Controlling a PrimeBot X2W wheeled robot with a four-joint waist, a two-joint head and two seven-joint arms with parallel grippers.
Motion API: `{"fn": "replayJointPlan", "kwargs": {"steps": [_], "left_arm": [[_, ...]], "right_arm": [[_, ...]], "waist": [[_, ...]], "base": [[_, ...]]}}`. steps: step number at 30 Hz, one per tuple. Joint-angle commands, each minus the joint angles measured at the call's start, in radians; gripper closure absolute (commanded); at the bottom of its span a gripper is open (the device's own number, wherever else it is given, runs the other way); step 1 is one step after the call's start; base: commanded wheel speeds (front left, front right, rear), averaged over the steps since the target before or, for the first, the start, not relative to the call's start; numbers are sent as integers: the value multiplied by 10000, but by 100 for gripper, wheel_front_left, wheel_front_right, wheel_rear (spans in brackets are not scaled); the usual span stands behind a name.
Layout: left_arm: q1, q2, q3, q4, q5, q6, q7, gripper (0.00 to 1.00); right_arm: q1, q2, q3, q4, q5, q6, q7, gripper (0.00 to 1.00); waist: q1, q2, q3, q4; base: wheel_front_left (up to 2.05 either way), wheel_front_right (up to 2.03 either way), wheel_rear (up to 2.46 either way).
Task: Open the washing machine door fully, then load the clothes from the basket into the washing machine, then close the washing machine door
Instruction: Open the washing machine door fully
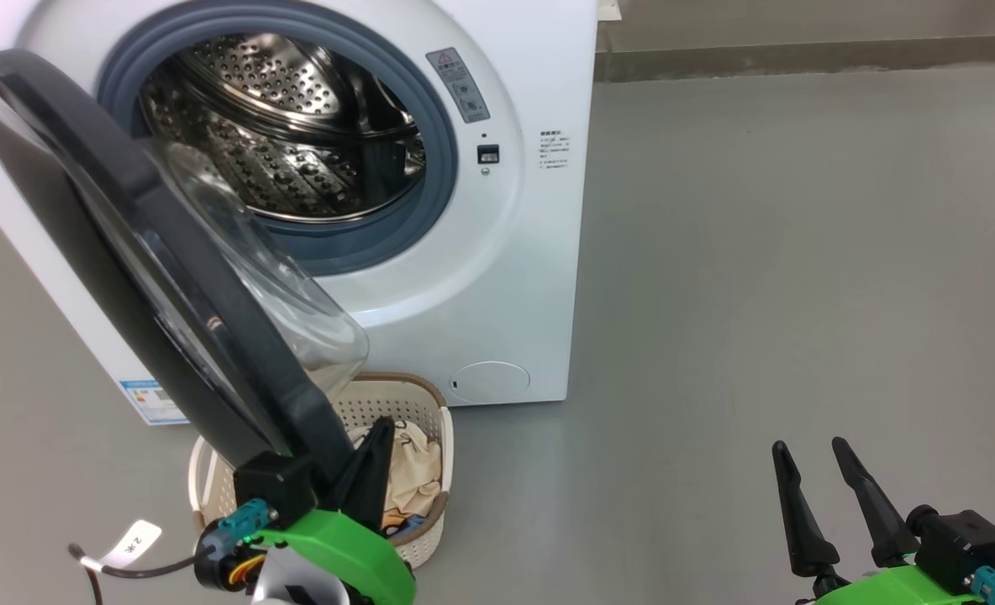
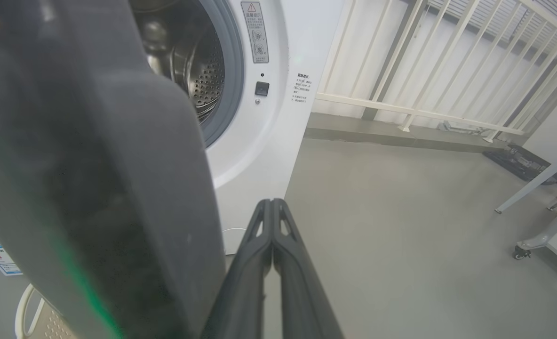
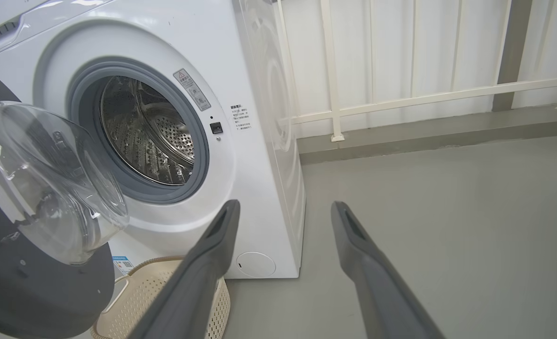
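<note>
1. Grey smooth floor (image 1: 758,294) lies open to the right of the big white front-loading washing machine (image 1: 497,277), and a white railing (image 3: 335,70) stands behind it.
2. At the machine's foot, the small cream perforated plastic basket (image 1: 371,407) holds crumpled cream and light-blue clothes (image 1: 418,466).
3. Its round black-rimmed glass door (image 1: 237,361) stands swung out, overhanging the basket.
4. Just beside the door's lower edge, the left end effector (image 1: 384,428) has its fingers pressed together, empty.
5. Well right of the machine, the right end effector (image 1: 808,449) has its fingers spread, empty.

Head view looking down, wrist views low, sharing washing machine (image 1: 539,277)
</note>
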Motion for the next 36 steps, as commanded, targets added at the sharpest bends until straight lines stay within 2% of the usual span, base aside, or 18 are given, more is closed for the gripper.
{"fn": "replayJointPlan", "kwargs": {"steps": [1,13,36], "left_arm": [[-124,145,339,-163,-53,73,-117,100],[44,197,402,-21,-158,229,-279,100],[611,623,586,-343,-295,522,-364,100]], "right_arm": [[-336,-70,283,-217,30,16,-63,0],[-247,-70,401,-204,77,16,-47,0],[-172,-70,801,48,273,16,-206,0]], "waist": [[0,0,-39,82],[0,0,-217,935],[0,0,-288,3350]], "base": [[0,0,0],[0,0,0],[0,0,0]]}}
